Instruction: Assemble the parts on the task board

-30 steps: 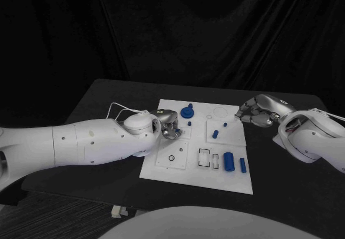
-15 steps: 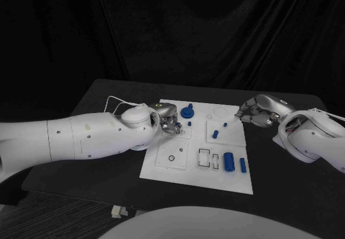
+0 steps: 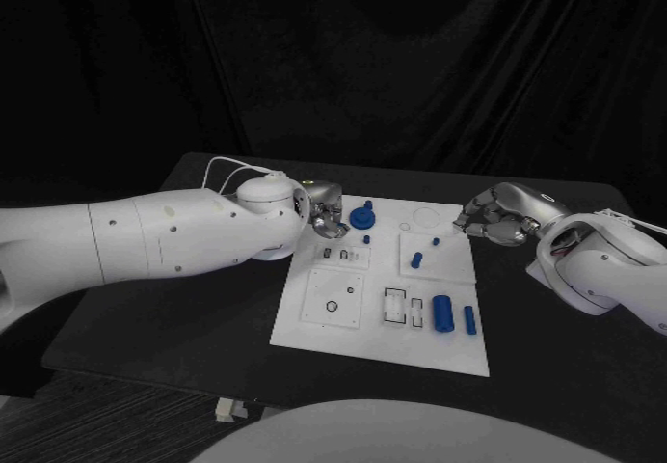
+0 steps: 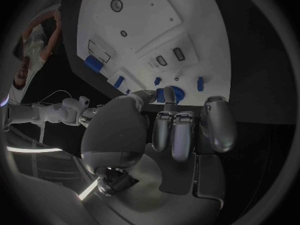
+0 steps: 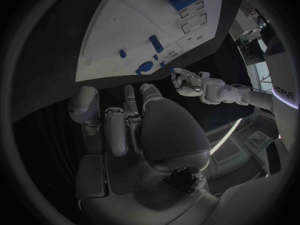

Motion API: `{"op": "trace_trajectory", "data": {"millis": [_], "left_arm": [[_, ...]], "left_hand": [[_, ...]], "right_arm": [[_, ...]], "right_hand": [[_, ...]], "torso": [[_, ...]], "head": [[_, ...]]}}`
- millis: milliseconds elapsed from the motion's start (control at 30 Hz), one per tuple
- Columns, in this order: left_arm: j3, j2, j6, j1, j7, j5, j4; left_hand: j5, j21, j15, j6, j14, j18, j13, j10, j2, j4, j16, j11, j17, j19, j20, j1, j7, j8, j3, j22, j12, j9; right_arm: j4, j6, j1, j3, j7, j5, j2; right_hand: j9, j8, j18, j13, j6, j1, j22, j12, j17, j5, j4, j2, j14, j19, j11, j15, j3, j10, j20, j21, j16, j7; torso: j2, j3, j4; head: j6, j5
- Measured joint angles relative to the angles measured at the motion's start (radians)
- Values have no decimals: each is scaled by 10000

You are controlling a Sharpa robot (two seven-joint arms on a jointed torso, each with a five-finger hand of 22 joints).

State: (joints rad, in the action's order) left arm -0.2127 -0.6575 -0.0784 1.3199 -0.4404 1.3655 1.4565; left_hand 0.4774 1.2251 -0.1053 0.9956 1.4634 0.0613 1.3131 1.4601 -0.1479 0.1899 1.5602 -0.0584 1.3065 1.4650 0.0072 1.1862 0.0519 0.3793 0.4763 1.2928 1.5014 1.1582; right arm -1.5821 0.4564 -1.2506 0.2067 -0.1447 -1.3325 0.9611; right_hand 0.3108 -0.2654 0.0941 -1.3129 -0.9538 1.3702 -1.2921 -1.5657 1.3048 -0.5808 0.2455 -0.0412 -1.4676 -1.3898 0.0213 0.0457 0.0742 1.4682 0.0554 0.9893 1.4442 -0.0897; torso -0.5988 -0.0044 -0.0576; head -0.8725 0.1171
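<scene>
Head view: both my hands sit at the task board point(image 3: 380, 338).
My left hand point(image 3: 326, 209) holds a small blue part; my right hand point(image 3: 490, 215) curls closed, holding nothing.

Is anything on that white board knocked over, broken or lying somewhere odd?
Nothing stands out. The task board lies flat on the black table, and the other blue parts sit within it; none has fallen off. The left hand is over the board's far left corner, the right hand beside its far right edge.
</scene>
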Motion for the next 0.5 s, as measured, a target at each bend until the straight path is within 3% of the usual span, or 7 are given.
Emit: {"op": "trace_trajectory", "data": {"millis": [100,200,500], "left_arm": [[10,312,873,271,17,-592,-572],[12,606,1664,407,19,-1246,-1145],[5,1313,3290,536,-123,-2871,-2377]], "left_hand": [[-1,-115,1,0,0,0,0,15,0,-1,-6,17,0,-37,34,0,0,0,0,0,-2,0],[-2,-116,1,0,0,0,0,14,1,-1,-6,17,0,-36,36,-1,1,0,-1,0,-2,0],[-2,-117,2,-1,0,1,0,14,2,-88,-7,18,0,-263,-17,-2,2,-1,-88,0,-122,0]], "right_arm": [[-23,4,1,0,7,13,-4],[-64,10,1,0,14,24,-15],[-124,20,1,0,24,37,-18]], "right_hand": [[1,0,0,-34,0,38,0,-3,0,0,0,-37,0,0,0,0,0,0,0,0,0,0],[1,0,-1,-34,0,38,0,-2,0,0,0,-37,0,0,0,0,0,0,0,0,0,0],[1,0,0,-34,0,38,0,-3,0,0,0,-37,0,0,0,0,-1,0,0,0,0,0]], "torso": [[-2,-4,-2],[-2,-5,-3],[2,-4,6]], "head": [[0,-2],[0,-24],[0,-45]]}}
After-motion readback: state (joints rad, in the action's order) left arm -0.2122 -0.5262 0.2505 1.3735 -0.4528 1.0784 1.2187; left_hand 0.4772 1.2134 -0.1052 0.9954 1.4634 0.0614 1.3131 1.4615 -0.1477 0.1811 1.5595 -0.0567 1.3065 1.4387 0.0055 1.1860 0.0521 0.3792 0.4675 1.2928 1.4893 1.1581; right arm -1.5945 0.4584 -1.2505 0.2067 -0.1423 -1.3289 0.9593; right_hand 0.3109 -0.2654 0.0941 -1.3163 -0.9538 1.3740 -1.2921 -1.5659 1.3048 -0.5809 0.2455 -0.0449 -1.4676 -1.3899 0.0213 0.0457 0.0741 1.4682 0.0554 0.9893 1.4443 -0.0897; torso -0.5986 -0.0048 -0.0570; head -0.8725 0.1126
